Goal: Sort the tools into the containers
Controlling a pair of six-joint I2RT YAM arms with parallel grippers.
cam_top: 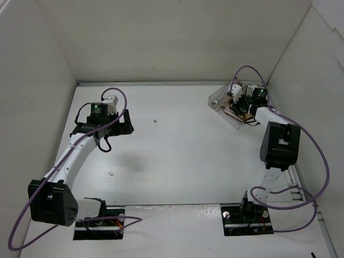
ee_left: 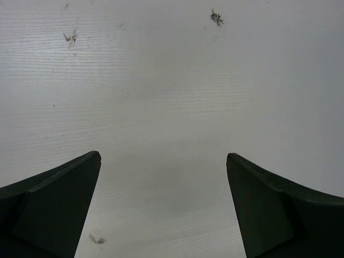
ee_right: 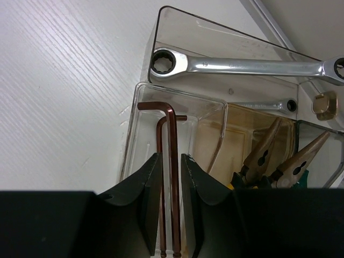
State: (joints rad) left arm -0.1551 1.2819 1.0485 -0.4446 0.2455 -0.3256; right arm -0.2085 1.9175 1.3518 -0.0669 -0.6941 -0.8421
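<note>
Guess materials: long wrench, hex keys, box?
The long wrench looks like polished chrome-plated steel: mirror-bright glints. The hex keys: metal, dark reddish-brown coating, dull sheen. The box: clear smoky plastic, probably; the table shows through its walls.

Only one stamp can be read

The long silver wrench [ee_right: 242,64] has a small mark stamped on its shank near the ring end that looks like "19". Finer marks beside it are too small to read.

Left side: we've got open table [cam_top: 177,156] to pass over. Right corner tight: clear box [ee_right: 131,140] crammed with wrench [ee_right: 242,65], pliers [ee_right: 279,156], hex keys [ee_right: 173,161], enclosure wall [cam_top: 317,64] close.
</note>
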